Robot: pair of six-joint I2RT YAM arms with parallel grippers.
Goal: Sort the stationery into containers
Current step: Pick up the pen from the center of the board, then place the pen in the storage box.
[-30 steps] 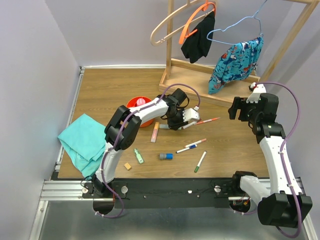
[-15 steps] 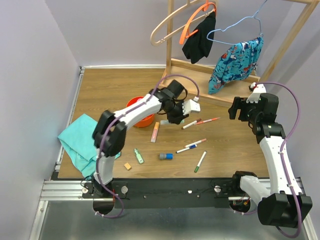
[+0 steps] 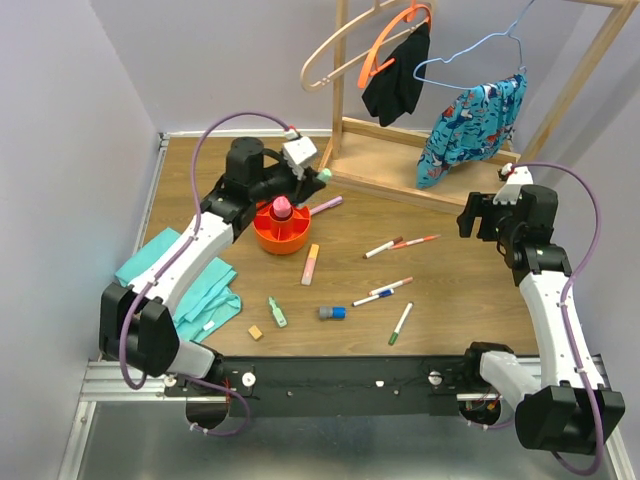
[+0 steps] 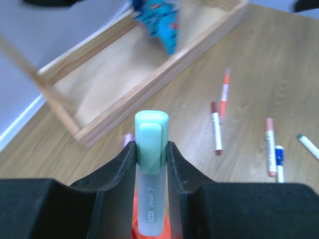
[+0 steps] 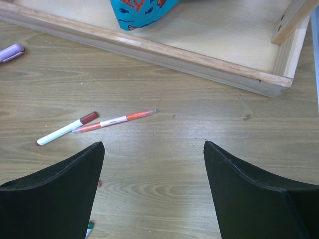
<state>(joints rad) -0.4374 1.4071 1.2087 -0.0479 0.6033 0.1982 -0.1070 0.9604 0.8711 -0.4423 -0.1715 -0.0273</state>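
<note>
Lowest in the overhead view, nearest the arm bases, a small tan cube lies on the wooden table. A short green highlighter is just beside it. A blue-grey capped piece lies at centre, and a thin white marker with a green cap lies to its right.

A little higher, a blue-capped white marker and a pink-capped white marker lie close together. A peach-pink highlighter is left of centre, and a crumpled teal cloth is at the left edge.

Higher again, a dark-red-capped white marker and a thin orange-red pen lie nearly in line. At the right of the frame, the right fingers are spread wide apart above the table.

Left of centre stands the round bright-orange plastic organiser, with a pink-topped tube upright in its central cup. A lilac pen lies just to its upper right.

Above that, the left fingers clamp a mint-green highlighter in the air, up and right of the organiser. Farthest back is the wooden rack base.
</note>
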